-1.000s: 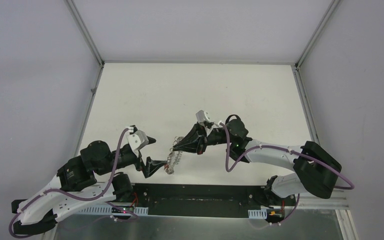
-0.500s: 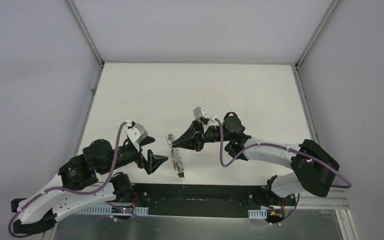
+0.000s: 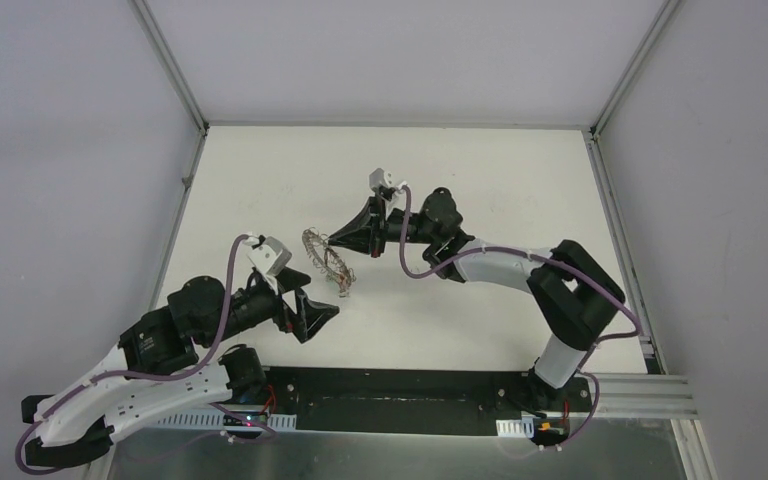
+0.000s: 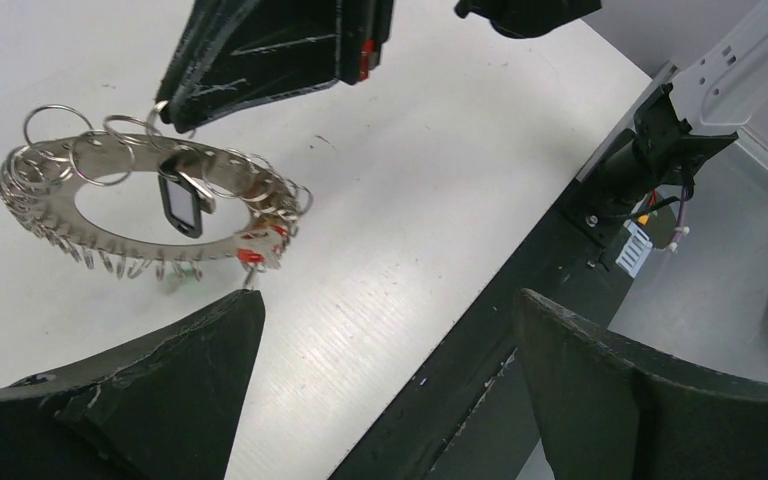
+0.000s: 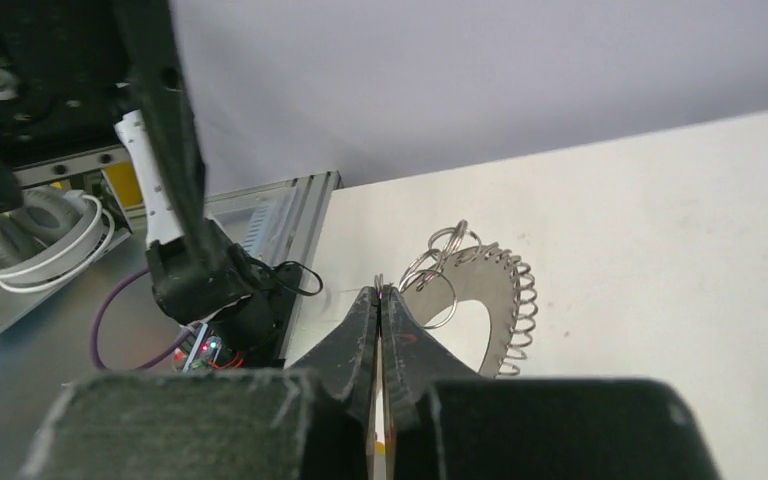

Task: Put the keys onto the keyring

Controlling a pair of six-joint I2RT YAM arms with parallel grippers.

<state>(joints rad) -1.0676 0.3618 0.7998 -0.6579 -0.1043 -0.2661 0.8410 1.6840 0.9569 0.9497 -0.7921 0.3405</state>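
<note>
You see R gripper [image 3: 336, 240] jaws clenched on the rim of the keyring [image 3: 324, 262], held tilted over worktop [image 3: 480, 180], long axis far-left to near-right. L gripper [image 3: 316, 314] jaws released, nearby.

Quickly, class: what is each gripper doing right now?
Left gripper: open, holding nothing.
Right gripper: shut on an edge loop of the keyring.

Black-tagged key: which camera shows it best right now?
Left wrist: the black-tagged key hangs in plain sight from the keyring. Top external shows the keyring small, with the tag not discernible. Right wrist shows only part of the keyring and no tag.
</note>
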